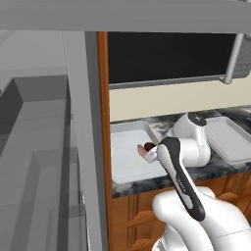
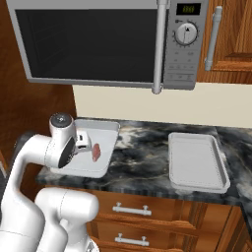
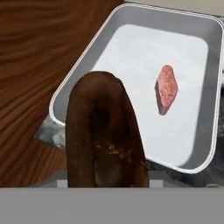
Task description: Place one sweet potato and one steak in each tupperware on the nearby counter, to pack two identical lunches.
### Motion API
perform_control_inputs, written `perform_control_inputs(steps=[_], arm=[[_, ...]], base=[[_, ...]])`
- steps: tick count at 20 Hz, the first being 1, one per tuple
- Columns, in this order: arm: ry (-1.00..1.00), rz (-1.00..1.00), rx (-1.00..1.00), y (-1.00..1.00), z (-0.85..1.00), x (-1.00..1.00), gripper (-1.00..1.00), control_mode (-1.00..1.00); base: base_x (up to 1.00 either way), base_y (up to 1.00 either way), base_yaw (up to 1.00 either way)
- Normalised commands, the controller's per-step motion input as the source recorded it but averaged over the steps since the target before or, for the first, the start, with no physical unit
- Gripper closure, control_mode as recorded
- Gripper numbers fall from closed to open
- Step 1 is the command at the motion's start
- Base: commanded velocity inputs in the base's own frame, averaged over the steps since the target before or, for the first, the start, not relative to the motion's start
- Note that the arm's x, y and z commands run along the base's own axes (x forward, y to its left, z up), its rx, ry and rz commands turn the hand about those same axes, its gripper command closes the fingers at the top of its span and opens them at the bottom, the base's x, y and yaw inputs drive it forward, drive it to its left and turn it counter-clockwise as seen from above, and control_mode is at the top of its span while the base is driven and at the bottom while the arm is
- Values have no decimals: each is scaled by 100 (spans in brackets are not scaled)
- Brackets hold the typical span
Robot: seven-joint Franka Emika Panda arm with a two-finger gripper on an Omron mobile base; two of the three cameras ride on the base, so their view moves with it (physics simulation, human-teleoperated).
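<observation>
A dark brown sweet potato [image 3: 103, 131] fills the near part of the hand view, and my gripper [image 1: 151, 148] is shut on it, holding it above the near end of the left tupperware [image 3: 131, 57]. One pale pink steak [image 3: 167, 89] lies flat inside that tray, toward its middle. In the left base view the sweet potato [image 1: 149, 146] shows as a dark lump at the hand's tip, right beside the steak [image 1: 142, 152]. The second tupperware [image 2: 197, 160] sits further right on the counter [image 2: 142, 147] with nothing in it.
A microwave [image 2: 98, 44] hangs over the counter, with a wooden cabinet door [image 2: 234, 39] to its right. A tall wooden panel [image 1: 103, 98] and a grey wall [image 1: 44, 147] stand close on the left of the left tray. Drawers with bar handles [image 2: 132, 210] run below.
</observation>
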Motion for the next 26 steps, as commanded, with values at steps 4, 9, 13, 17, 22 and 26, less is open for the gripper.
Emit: perform_control_inputs(steps=[4, 9, 13, 17, 22, 26], arm=[[3, 0, 0, 10, -41, 45, 100, -100], [3, 0, 0, 3, -36, 48, 100, -100], [3, 0, 0, 1, -28, 44, 100, -100], [6, 0, 0, 6, -22, 40, 100, -100], [8, 0, 0, 11, -26, 35, 100, -100], [5, 0, 0, 11, -31, 34, 100, -100]], base=[[0, 0, 0], [0, 0, 0], [0, 0, 0], [0, 0, 0], [0, 0, 0], [0, 0, 0]])
